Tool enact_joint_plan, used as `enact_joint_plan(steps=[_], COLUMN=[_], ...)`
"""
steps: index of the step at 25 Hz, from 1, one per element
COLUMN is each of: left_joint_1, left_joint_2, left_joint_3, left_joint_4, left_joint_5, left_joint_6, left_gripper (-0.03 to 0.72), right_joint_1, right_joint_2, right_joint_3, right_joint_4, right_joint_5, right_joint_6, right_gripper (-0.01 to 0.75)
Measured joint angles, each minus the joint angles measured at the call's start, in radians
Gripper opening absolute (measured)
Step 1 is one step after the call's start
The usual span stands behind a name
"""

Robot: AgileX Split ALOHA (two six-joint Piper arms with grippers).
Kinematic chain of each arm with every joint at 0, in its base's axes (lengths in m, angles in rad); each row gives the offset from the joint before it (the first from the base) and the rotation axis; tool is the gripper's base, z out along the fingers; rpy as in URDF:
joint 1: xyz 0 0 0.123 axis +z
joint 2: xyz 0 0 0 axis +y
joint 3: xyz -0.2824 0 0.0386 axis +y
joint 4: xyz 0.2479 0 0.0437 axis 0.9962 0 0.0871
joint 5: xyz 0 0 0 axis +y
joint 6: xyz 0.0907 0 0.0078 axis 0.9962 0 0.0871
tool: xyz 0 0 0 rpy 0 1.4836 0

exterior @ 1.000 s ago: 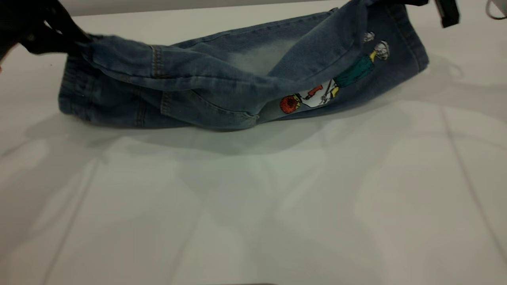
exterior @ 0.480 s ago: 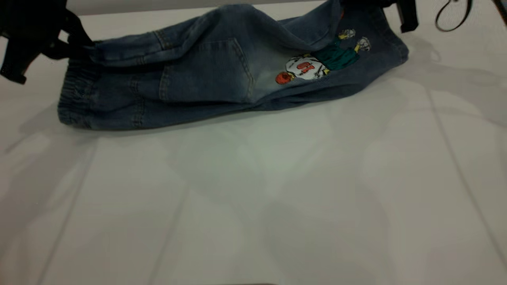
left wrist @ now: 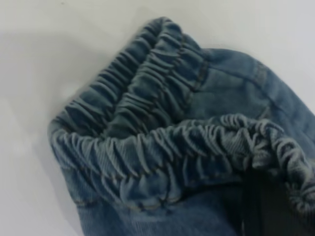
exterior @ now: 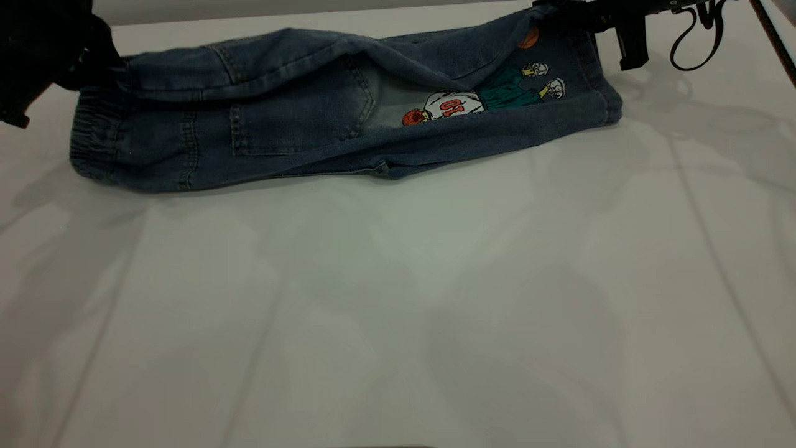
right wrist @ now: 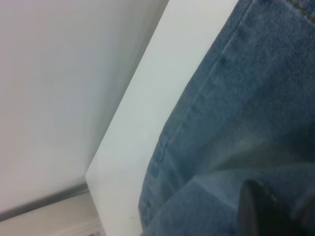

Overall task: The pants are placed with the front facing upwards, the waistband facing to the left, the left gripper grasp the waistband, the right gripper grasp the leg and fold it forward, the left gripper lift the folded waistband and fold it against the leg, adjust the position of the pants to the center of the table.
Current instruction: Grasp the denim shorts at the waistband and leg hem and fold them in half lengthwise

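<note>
Both grippers hold the pants [exterior: 323, 118] by opposite ends: the left gripper [exterior: 93, 62] is clamped on the waistband [left wrist: 162, 157] at the left end, and the right gripper [exterior: 581, 15] pinches the leg hem at the right end, near the far edge of the table [exterior: 398, 311]. In the left wrist view the gathered elastic bunches against a black finger [left wrist: 268, 209], so that hold looks firm; the right wrist view shows a dark fingertip [right wrist: 256, 211] pressed into denim just beside the table's edge.

The pants lie stretched lengthwise across the far part of the table, one half draped over the other, a back pocket and a cartoon print [exterior: 479, 99] facing up. The near edge rests on the surface while the far fold sags between the two holds.

Denim like this looks soft but fairly heavy: it droops and creases where unsupported, yet is not slippery. I judge the ruffled waistband and the stitched hem the best places to hold, being thick and grippy.
</note>
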Motion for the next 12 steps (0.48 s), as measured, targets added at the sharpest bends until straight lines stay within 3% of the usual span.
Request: enact_joint_plan(steps=[5,12], left_joint_1=[0.000,0.000], left_joint_2=[0.023,0.024], left_joint_3=[0.000,0.000], left_joint_4=[0.061,0.197], left_joint_5=[-0.008,-0.084], left_joint_6=[0.000,0.001], left_gripper=[0.150,0.398], right_joint_1=[0.007,0.007], right_joint_2=[0.000,0.000], right_joint_3=[0.000,-0.001], right_joint_4=[0.000,0.002], right_joint_5=[0.010,0.078], right_joint_6=[-0.015,-0.050], right_gripper=[0.269,0.567])
